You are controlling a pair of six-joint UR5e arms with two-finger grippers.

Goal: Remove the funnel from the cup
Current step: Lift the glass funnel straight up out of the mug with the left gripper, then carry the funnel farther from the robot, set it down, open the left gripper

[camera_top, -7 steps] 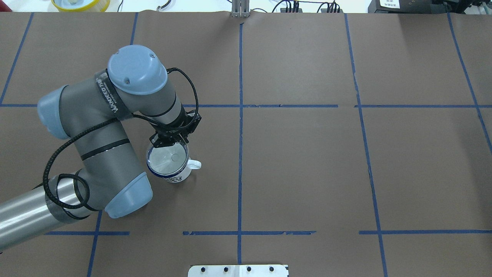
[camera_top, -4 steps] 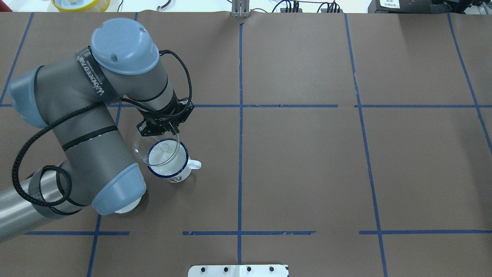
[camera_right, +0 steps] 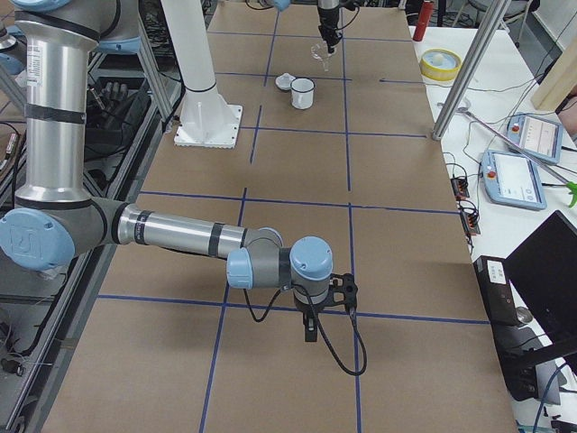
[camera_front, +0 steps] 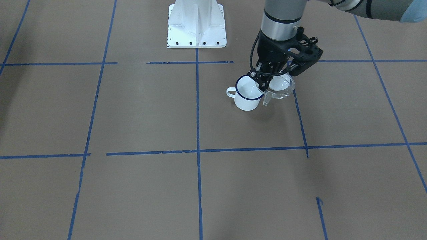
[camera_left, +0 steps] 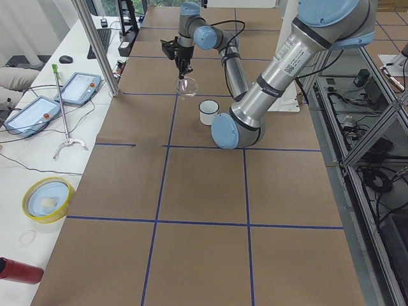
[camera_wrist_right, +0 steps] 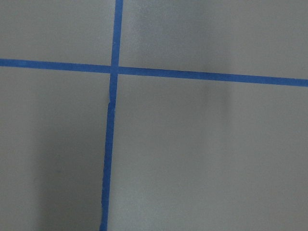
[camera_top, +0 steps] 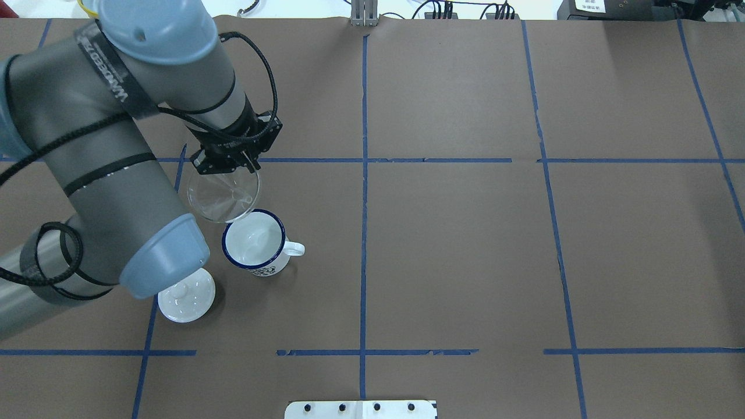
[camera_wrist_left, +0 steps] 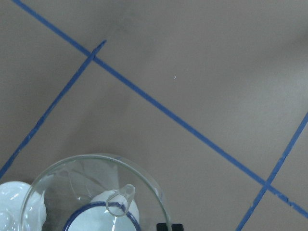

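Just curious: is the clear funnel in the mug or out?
Out: the left gripper holds the funnel raised beside the cup, spout outside it.

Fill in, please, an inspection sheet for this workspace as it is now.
Surface: brown paper with a blue tape grid, lying flat.
Job's things: funnel out of the cup, held in the air beside it; cup upright, looks empty.
Clutter: white knobbed lid on the paper near the cup, apart from it.
Pincers: left pincer shut on the funnel's rim; right pincer low over the paper, far off, state cannot be told.
Cables: black cable looped along the left arm, clear of the cup.
Surroundings: tablets and a yellow-rimmed dish beyond the paper's edge.
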